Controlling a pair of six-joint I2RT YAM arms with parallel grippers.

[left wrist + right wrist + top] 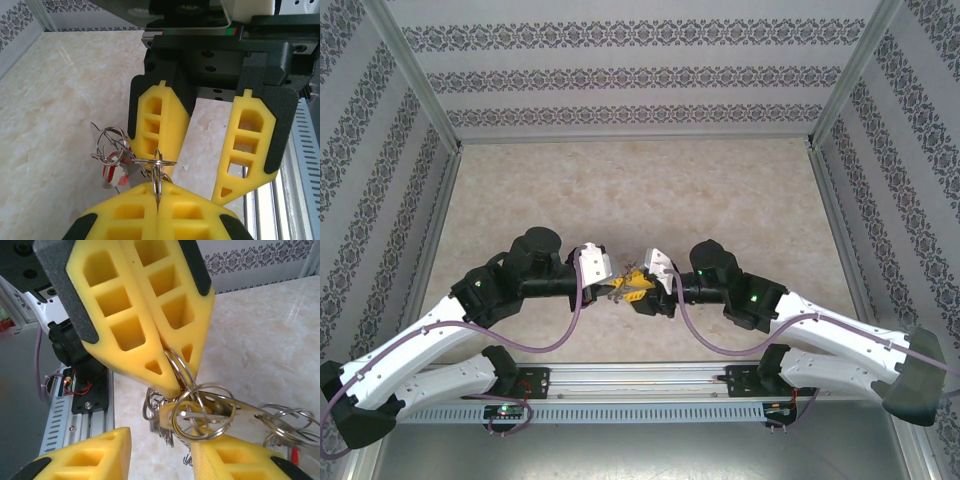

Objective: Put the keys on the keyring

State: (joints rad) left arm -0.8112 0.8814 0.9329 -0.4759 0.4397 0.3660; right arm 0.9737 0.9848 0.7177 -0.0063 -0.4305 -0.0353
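Pinching one split ring edge-on between its pressed-together yellow fingers, the left tool (157, 194) holds the keyring (131, 159) over the desk (50, 110), in the gap where the two arms meet near the front middle of the surface. Whether the lowest loops hang free or brush the desk, I cannot tell. The right tool (187, 182) faces it with fingers partly open, one just beside the cluster and the other well apart, gripping nothing.

The keyring is a bunch of thin, bright steel wire loops linked together, with a small red tag (107, 172) dangling on one side. Of the keys (225, 407), only a flat silvery blade shows, lying across the loops. Whether it is already threaded on or merely resting among them is unclear.

The bundle looks light, hard and slick. Polished wire will probably roll or pivot in a grip, and the loose loops should swing at any nudge. The split coils are likely springy and stiff for their size, needing something wedged in at the wire's end to open them. The latticed fingers with their cut-out windows and black backs offer broad flat faces, so the surest hold is on the ring across its flat, close to the split, and on the blade by its broad faces rather than its edges
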